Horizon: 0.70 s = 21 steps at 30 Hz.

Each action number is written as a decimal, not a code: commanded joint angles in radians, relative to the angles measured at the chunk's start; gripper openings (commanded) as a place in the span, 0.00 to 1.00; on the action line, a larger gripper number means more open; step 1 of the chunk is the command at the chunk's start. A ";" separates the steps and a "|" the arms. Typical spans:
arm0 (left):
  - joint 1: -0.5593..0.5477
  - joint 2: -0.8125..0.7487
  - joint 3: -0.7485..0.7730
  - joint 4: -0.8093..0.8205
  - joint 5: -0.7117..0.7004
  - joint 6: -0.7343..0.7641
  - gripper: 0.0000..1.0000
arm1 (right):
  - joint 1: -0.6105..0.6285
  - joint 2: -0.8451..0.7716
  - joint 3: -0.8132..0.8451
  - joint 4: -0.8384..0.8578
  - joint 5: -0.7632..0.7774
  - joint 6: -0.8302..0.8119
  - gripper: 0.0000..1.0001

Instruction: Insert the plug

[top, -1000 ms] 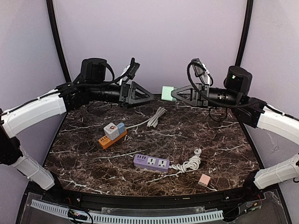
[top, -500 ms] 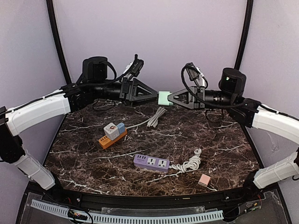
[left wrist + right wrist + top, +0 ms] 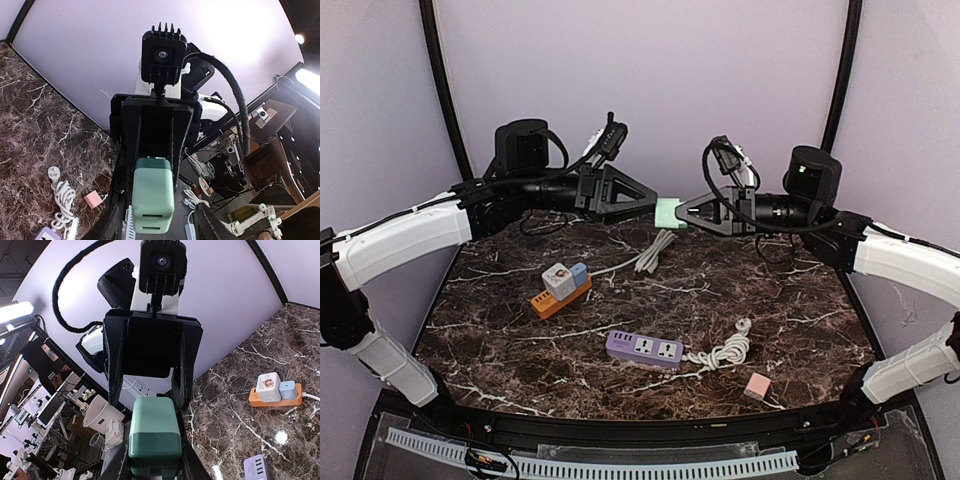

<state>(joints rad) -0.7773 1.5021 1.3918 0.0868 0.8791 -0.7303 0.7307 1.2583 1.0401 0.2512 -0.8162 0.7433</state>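
- Both arms are raised over the far side of the table [image 3: 790,300], with their tips facing one another.
- The green plug [image 3: 668,213] hangs in the air between the two tips, well above the stone top.
- My right gripper [image 3: 686,213] is closed on the plug. In its wrist view both fingers [image 3: 189,462] sit tight against the sides of the green body.
- My left gripper [image 3: 652,207] is spread wide, with its fingers [image 3: 209,227] on either side of the plug's other end. I can't tell whether they touch it.
- A purple power strip [image 3: 643,347] lies flat near the front middle, and its white cord [image 3: 725,350] is coiled just to its right.
- An orange power strip [image 3: 558,296] sits left of centre, with a white cube [image 3: 557,279] and a small blue plug [image 3: 579,272] standing in it.
- A pink adapter [image 3: 756,386] rests near the front right, apart from the rest.
- A grey cable [image 3: 657,250] lies at the back, below the grippers.
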 commanded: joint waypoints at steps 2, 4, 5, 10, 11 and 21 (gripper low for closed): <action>-0.008 0.005 -0.009 0.075 0.025 -0.020 0.48 | -0.004 0.011 0.026 0.056 -0.006 0.010 0.00; -0.011 0.002 -0.016 0.082 0.024 -0.022 0.46 | -0.004 0.013 0.027 0.067 0.000 0.013 0.00; -0.012 0.002 -0.019 0.084 0.024 -0.023 0.46 | -0.004 0.014 0.026 0.072 0.005 0.014 0.00; -0.014 0.000 -0.022 0.090 0.025 -0.022 0.44 | -0.004 0.026 0.035 0.083 0.015 0.022 0.00; -0.013 0.000 -0.022 0.090 0.025 -0.021 0.44 | -0.004 0.029 0.037 0.089 0.015 0.028 0.00; -0.015 0.001 -0.024 0.067 0.014 -0.007 0.40 | -0.004 0.038 0.029 0.146 0.033 0.067 0.00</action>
<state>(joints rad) -0.7845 1.5097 1.3849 0.1486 0.8822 -0.7486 0.7307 1.2903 1.0508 0.3336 -0.8043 0.7918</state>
